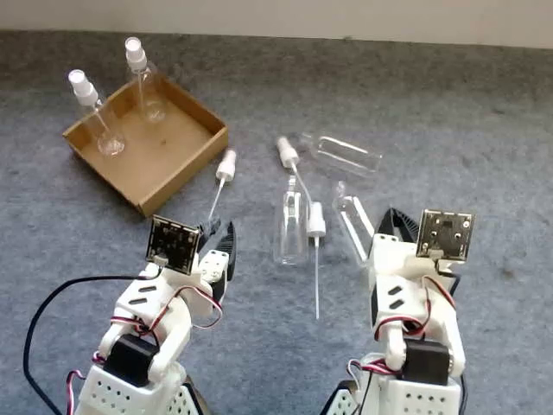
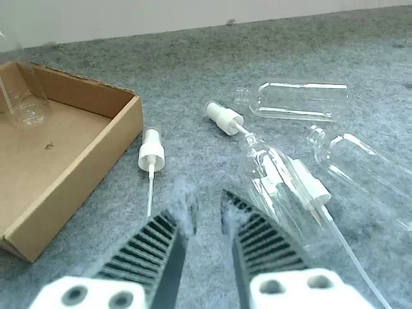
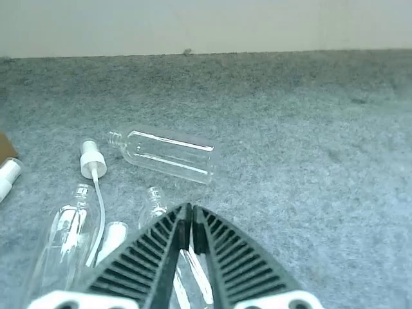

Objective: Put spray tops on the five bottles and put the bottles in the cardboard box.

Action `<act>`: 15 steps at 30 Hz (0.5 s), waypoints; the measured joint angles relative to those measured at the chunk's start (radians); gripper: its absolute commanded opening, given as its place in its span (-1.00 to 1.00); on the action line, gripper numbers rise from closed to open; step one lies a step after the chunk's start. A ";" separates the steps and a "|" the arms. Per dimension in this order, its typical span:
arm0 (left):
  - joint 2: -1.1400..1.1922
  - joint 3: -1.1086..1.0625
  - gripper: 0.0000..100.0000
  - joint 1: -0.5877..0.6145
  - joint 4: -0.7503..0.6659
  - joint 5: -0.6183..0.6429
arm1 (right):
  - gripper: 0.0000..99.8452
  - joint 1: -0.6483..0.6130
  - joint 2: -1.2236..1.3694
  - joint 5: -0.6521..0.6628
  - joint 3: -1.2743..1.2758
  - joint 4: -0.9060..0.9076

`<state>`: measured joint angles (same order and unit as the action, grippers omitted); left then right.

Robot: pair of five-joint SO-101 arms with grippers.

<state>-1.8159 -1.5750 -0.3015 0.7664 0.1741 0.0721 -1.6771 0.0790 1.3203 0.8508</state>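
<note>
Two clear bottles (image 1: pixel 97 117) (image 1: pixel 145 82) with white spray tops stand in the cardboard box (image 1: pixel 186 173) at the far left. Three uncapped bottles lie on the carpet: one in the middle (image 1: pixel 291 226), one farther back (image 1: pixel 346 154), one (image 1: pixel 352 226) beside my right gripper (image 1: pixel 396 226). Three loose spray tops (image 1: pixel 225 167) (image 1: pixel 288 153) (image 1: pixel 316 223) lie among them. My left gripper (image 2: pixel 206 209) hovers slightly open and empty, short of a spray top (image 2: pixel 152 156). My right gripper (image 3: pixel 191 219) is shut and empty beside a bottle.
Grey carpet covers the table. The box's near wall (image 2: pixel 96 151) is just left of my left gripper. A black cable (image 1: pixel 52 303) loops at the left arm's base. Open carpet lies to the right of the far bottle (image 3: pixel 168 153).
</note>
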 measured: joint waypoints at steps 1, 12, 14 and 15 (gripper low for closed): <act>0.000 0.000 -0.96 0.000 0.000 0.000 | -0.99 0.000 -0.002 0.015 -0.018 0.009; 0.000 0.000 -0.96 0.000 0.000 0.000 | -0.99 0.124 0.397 0.049 0.055 -0.218; 0.000 0.000 -0.96 0.000 0.000 0.000 | -0.99 0.169 0.551 0.049 0.060 -0.298; 0.000 0.000 -0.96 0.000 0.000 0.000 | -0.99 0.183 0.624 0.049 0.060 -0.341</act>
<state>-1.8159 -1.5750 -0.3015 0.7664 0.1741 0.2547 -1.0526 0.1281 1.3802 0.5102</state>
